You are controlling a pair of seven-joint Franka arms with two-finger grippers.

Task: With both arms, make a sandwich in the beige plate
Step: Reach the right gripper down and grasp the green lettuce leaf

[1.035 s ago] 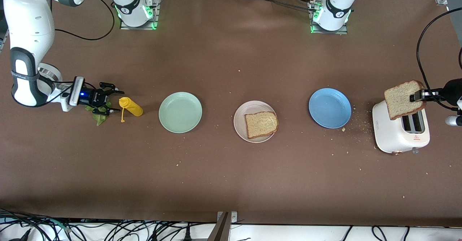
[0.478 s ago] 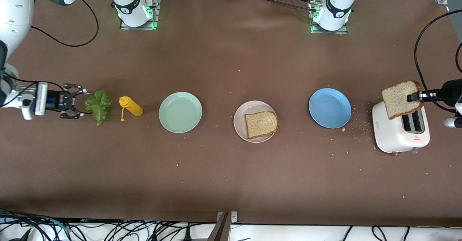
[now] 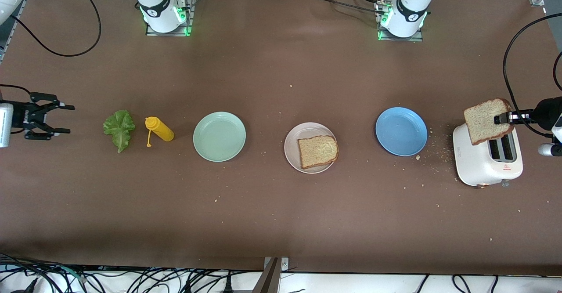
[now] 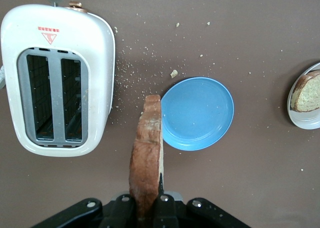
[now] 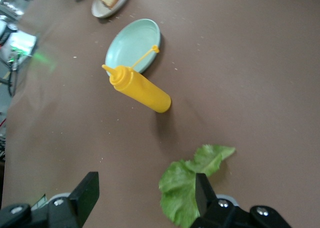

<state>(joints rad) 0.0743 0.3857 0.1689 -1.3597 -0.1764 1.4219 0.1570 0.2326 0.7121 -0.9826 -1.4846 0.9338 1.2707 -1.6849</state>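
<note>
The beige plate lies mid-table with one slice of brown bread flat on it. A second bread slice hangs on edge over the white toaster, with my left gripper shut on it. The left wrist view shows that slice clamped in the left gripper. A green lettuce leaf lies on the table toward the right arm's end. My right gripper stands open and empty, apart from the leaf. In the right wrist view the lettuce lies below the right gripper.
A yellow squeeze bottle lies on its side between the lettuce and a mint-green plate. A blue plate sits between the beige plate and the toaster. Crumbs are scattered round the toaster. Cables trail at both ends of the table.
My right gripper has drawn back from the lettuce toward the right arm's end of the table, open, leaving the leaf lying there. The left gripper with its slice has barely shifted.
</note>
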